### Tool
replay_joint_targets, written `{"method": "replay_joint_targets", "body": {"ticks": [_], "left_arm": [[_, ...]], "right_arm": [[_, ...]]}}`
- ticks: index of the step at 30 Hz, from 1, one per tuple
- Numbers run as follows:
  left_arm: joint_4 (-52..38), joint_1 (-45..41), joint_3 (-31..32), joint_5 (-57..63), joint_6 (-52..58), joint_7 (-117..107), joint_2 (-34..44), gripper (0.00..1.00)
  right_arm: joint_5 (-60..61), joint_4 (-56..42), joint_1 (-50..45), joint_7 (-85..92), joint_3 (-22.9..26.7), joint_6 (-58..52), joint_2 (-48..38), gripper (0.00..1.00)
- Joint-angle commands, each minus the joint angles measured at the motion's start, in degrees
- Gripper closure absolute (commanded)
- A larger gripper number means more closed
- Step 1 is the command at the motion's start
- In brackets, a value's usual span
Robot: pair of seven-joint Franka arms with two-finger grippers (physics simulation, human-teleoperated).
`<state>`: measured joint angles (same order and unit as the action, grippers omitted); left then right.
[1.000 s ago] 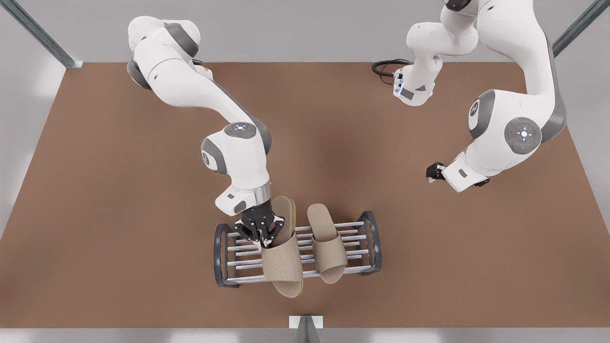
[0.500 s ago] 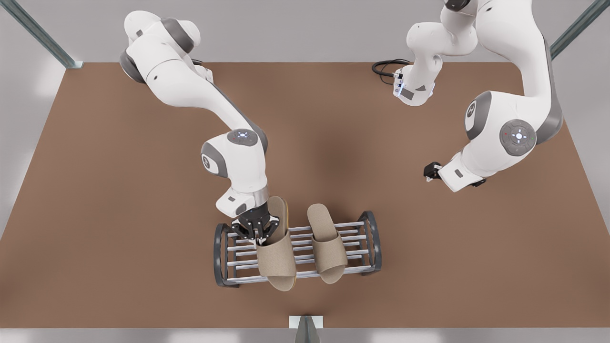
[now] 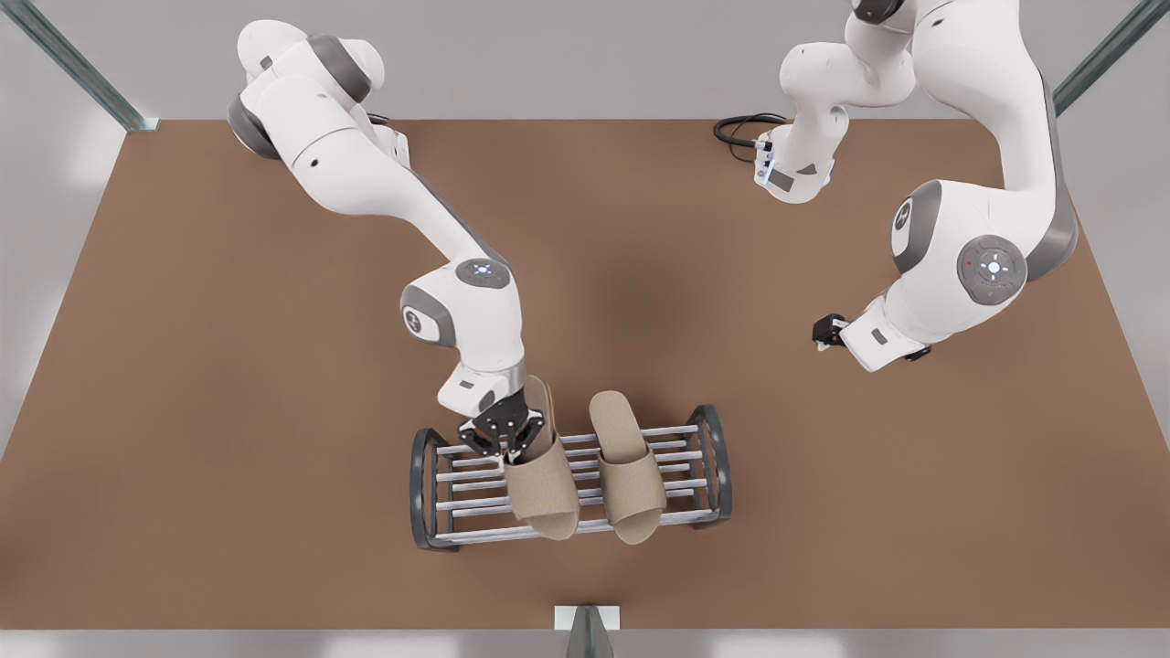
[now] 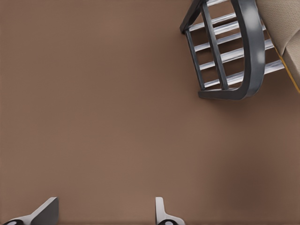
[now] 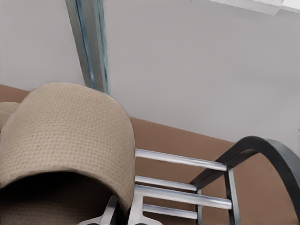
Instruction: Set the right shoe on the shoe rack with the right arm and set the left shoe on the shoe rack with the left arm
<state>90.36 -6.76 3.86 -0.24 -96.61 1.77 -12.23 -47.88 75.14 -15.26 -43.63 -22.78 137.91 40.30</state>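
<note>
Nearest the camera in the front view, the shoe rack (image 3: pixel 695 457) stands on the brown surface (image 3: pixel 228 411) with both slippers across its top bars. The left shoe (image 3: pixel 626 471) lies flat on the half of the rack toward the front view's right, free of any grip. Just beside it, toward the front view's left, the right shoe (image 3: pixel 541 480) rests on the bars, its toe end reaching to the near edge.

The right hand (image 3: pixel 508 437) is at that slipper's outer side, its fingers closed on the edge of the upper. In the right wrist view the beige strap (image 5: pixel 65 136) arches right over the fingertips (image 5: pixel 136 206), with the rack's bars (image 5: pixel 180 159) and dark arched end (image 5: pixel 262 154) behind.

Farther back, toward the front view's right, the left arm waits well apart from the rack, its left hand (image 3: pixel 828 331) hovering over bare surface. The left wrist view shows its two fingers (image 4: pixel 161 213) spread wide with nothing between them, and one end of the rack (image 4: pixel 248 56) beyond.

A black cable (image 3: pixel 736 128) lies at the far edge.
</note>
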Motion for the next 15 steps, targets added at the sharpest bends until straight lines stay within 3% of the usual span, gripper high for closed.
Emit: {"method": "replay_joint_targets", "body": {"ticks": [1,15], "left_arm": [[-0.01,-0.01,0.01,-0.03,-0.15,0.08,0.01,0.00],[-0.01,-0.01,0.01,-0.03,0.02,0.08,0.19,0.00]], "right_arm": [[-2.04,0.71,0.14,-2.86,0.02,2.28,-0.13,0.79],[-8.72,1.86,-1.00,-9.81,3.10,1.84,-0.31,0.77]]}}
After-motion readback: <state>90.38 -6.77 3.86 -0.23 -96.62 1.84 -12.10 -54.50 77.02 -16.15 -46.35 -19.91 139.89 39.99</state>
